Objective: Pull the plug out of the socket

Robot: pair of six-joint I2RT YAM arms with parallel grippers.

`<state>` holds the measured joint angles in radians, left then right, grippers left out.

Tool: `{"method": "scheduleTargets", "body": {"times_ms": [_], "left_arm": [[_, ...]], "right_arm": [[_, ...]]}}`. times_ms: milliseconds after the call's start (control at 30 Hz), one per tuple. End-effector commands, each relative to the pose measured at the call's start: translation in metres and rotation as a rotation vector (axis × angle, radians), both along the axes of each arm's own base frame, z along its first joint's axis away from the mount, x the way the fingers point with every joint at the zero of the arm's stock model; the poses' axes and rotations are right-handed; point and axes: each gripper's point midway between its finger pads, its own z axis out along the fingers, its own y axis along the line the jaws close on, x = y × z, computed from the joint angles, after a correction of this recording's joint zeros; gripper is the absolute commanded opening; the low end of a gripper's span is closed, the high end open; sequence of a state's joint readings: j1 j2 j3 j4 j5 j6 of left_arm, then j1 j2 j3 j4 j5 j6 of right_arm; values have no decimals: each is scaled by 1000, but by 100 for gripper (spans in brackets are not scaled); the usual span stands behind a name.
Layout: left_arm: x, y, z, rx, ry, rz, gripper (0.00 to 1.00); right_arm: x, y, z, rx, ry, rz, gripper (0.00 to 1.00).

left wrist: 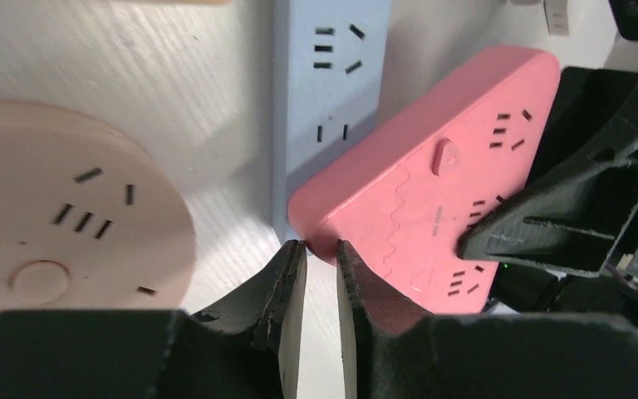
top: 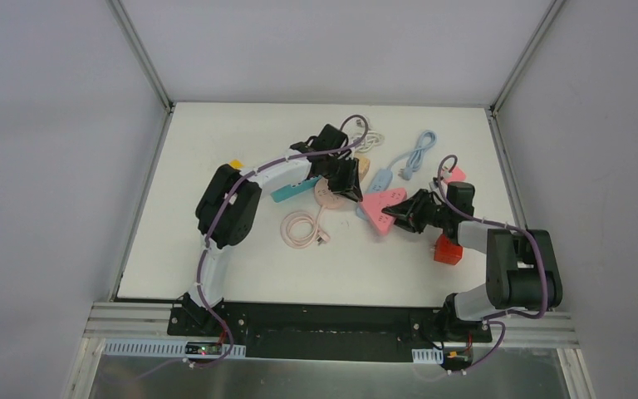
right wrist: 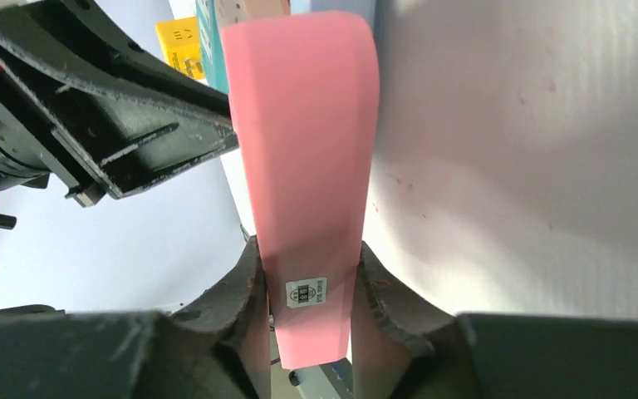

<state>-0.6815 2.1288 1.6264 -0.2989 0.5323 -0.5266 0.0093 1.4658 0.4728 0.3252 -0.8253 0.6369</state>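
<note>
The pink triangular socket (top: 380, 208) lies mid-table, between both grippers. My right gripper (top: 400, 212) is shut on its right end; in the right wrist view the socket (right wrist: 303, 125) stands edge-on, pinched between the fingers of that gripper (right wrist: 307, 249). My left gripper (top: 350, 189) is at the socket's left corner. In the left wrist view its jaws (left wrist: 320, 245) are shut to a thin slit, tips touching the corner of the pink socket (left wrist: 432, 191), and only table shows between them. The blue cable's plug shows in the top external view.
A pale blue power strip (left wrist: 328, 91) lies under the pink socket's far side. A round peach socket (left wrist: 58, 208) sits to the left. A teal strip (top: 292, 189), a coiled pink cable (top: 301, 227), a blue cable (top: 419, 154) and a red block (top: 448, 249) lie around.
</note>
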Motion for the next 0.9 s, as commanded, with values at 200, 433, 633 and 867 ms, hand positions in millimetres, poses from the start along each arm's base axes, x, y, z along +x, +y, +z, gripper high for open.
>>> {"method": "scheduleTargets", "body": {"times_ms": [200, 433, 633, 867], "left_arm": [[31, -3, 40, -1, -65, 95, 44], [51, -3, 29, 66, -64, 143, 55], [40, -3, -13, 179, 1, 121, 55], [20, 13, -52, 372, 66, 122, 46]], "right_arm": [[1, 10, 4, 49, -65, 44, 0], [-15, 26, 9, 118, -91, 148, 0], [-21, 37, 13, 148, -113, 208, 0], [-20, 38, 3, 144, -71, 198, 28]]}}
